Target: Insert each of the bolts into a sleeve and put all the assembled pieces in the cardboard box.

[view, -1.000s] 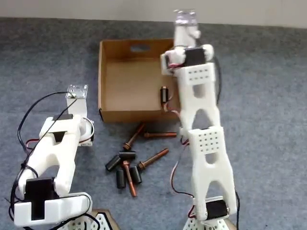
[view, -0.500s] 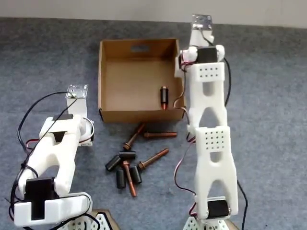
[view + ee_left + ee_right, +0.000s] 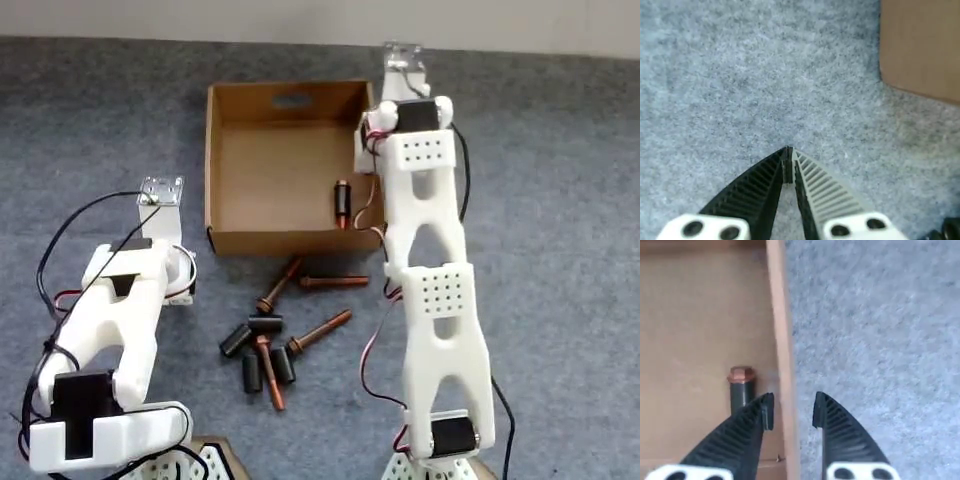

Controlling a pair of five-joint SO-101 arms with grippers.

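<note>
An assembled bolt-in-sleeve piece point(image 3: 343, 203) lies on the floor of the cardboard box point(image 3: 285, 95), close to its right wall. My right gripper point(image 3: 792, 407) is open and holds nothing; its fingers straddle that wall point(image 3: 782, 340), with the piece point(image 3: 741, 387) just beside one finger. Loose copper bolts point(image 3: 335, 282) point(image 3: 320, 332) point(image 3: 268, 372) and black sleeves point(image 3: 236, 340) point(image 3: 251, 373) lie on the carpet in front of the box. My left gripper point(image 3: 789, 152) is shut and empty over bare carpet, left of the box corner point(image 3: 920, 47).
Grey carpet covers the table. The left arm point(image 3: 130, 300) is folded at the near left, and the right arm point(image 3: 430, 250) stretches along the box's right side. Open carpet lies to the far right and far left.
The right arm swung right, off the inside of the box, then came back slightly left. The assembled piece stayed on the box floor. The left arm kept still.
</note>
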